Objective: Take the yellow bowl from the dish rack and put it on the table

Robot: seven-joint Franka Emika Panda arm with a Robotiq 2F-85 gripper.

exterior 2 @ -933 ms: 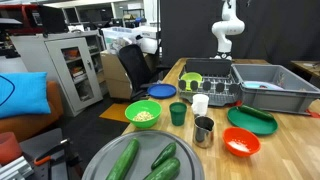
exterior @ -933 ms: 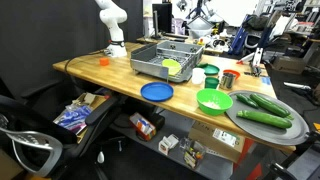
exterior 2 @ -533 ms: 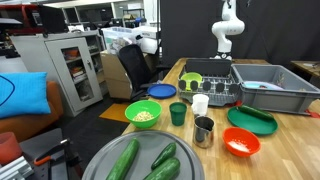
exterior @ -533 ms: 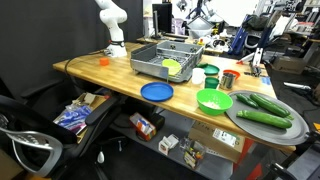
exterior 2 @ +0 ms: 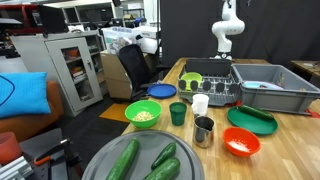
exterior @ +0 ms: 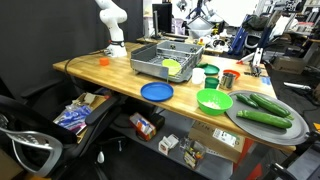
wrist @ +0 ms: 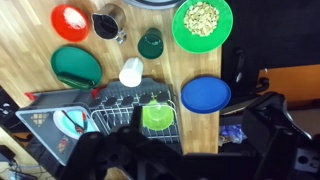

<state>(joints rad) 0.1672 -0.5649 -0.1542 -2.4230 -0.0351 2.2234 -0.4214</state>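
Nearest the wrist camera, blurred dark gripper (wrist: pixel 195 140), fingers standing apart, gripping nothing, hanging high above everything. Directly below, small round yellow bowl (wrist: pixel 157 116), glossy smooth plastic, resting inside the dish rack (wrist: pixel 108 100) at the end nearest the blue plate (wrist: pixel 206 95). Rack rectangular, grey, slotted walls, gridded floor. Likely trouble: thin slick rim slipping from a shallow pinch; a finger catching a rack wall or rib on the descent; the light rack dragging along on the lift. Just beyond the rack, upright white cup (wrist: pixel 131 72), easy to knock over. Beside the rack, that flat round plate. Farther out on the pale wooden table (wrist: pixel 30 45), dark green cup (wrist: pixel 150 44) and larger green bowl (wrist: pixel 202 22), crowding any set-down spot.
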